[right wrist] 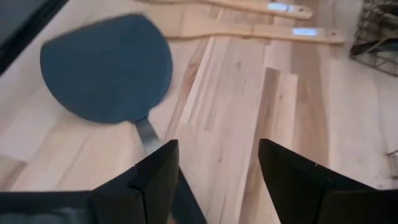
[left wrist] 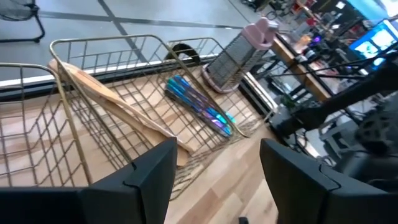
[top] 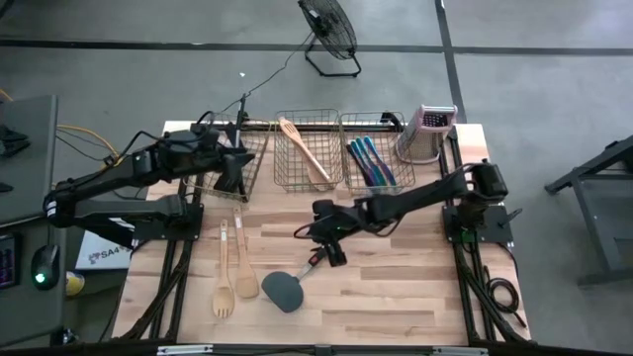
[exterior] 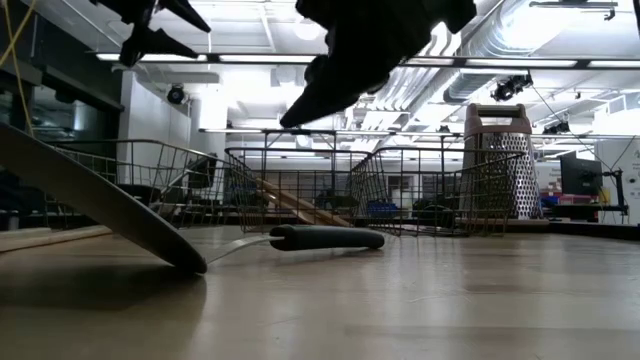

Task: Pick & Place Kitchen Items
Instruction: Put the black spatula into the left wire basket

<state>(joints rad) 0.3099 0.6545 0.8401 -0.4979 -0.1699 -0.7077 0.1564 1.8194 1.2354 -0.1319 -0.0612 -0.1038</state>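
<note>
You have three gold wire mesh baskets in a row at the table's far edge. The middle one holds two pale wooden utensils; the right one holds a bundle of slim blue and teal utensils. On the table lie two pale wooden pieces and one dark grey spatula with a black handle. The right gripper hovers just above that handle, fingers wide, holding nothing. The left gripper hangs over the left basket, open and empty.
</note>
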